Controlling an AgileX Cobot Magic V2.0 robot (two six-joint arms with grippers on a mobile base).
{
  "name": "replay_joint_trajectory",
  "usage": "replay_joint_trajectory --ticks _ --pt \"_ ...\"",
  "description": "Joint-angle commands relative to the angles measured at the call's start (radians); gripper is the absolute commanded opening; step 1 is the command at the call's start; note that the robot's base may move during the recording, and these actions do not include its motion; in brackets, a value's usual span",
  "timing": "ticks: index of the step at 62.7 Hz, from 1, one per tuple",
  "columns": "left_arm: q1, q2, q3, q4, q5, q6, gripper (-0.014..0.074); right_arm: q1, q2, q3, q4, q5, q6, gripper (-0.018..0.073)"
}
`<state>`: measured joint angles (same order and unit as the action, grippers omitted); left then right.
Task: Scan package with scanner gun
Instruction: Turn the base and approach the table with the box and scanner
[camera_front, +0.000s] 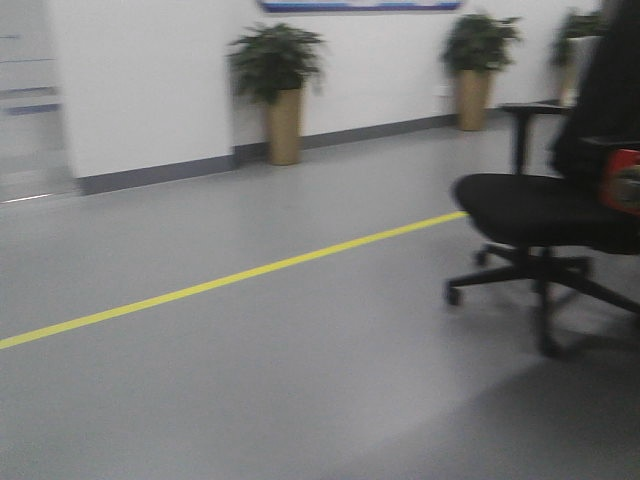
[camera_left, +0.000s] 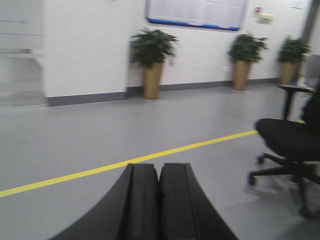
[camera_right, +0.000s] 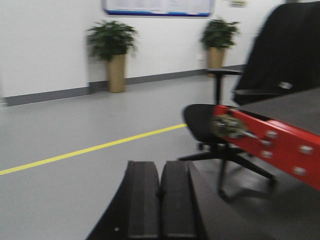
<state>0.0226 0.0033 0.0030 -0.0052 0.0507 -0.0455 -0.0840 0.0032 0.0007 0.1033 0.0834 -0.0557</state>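
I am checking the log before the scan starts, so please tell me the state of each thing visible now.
left gripper: shut, holding nothing.
right gripper: shut, holding nothing.
office chair: upright, seat empty.
potted plants: upright by the wall.
package, scanner gun: not in view.

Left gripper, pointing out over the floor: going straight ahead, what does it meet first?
Nothing close: the left gripper faces open grey floor crossed by the yellow line. Further on, probably the white wall near the potted plant, though depth is unclear. The office chair sits off right.
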Motion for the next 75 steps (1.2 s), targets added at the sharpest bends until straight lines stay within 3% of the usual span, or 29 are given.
replay_joint_trajectory --ticks 1,75 --pt "-0.005 -0.003 -0.003 -0.002 -0.015 0.005 -0.0111 -0.002 -0.003 -0.001 -0.001 -0.016 -0.004 -0.0167" --pt "-0.005 -0.003 -0.003 -0.002 -0.015 0.005 -0.0111 -0.002 -0.003 -0.001 -0.001 -0.016 -0.004 -0.0167"
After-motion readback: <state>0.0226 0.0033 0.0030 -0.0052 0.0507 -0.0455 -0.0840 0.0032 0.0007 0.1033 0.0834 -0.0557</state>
